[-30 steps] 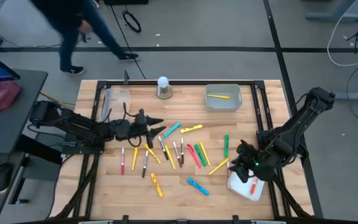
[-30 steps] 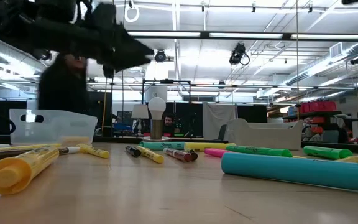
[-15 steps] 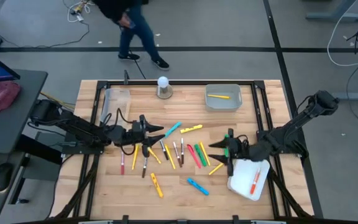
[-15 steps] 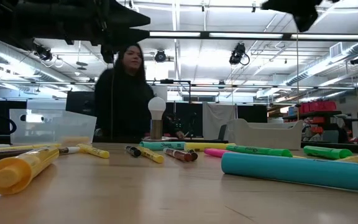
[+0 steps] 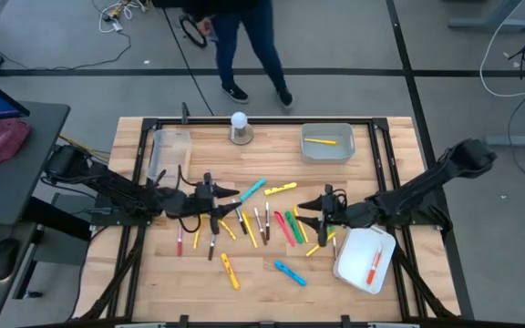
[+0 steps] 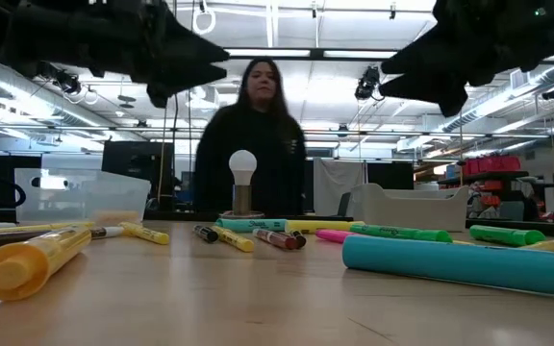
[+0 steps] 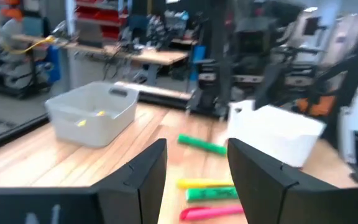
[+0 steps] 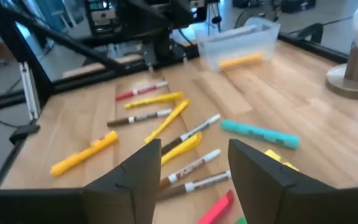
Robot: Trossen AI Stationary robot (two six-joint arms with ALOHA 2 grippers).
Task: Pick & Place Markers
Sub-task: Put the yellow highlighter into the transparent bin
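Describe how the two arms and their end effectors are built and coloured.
Both arms are dark, jointed links with black cables looped alongside. The left end effector and right end effector each end in two tapered black fingers, flat-sided and matte. No markings are legible.

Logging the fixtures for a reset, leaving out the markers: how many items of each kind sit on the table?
Clear plastic rectangular tray: 1
Grey rectangular tub: 1
White rectangular tray: 1
White ball on a round base: 1
Total: 4
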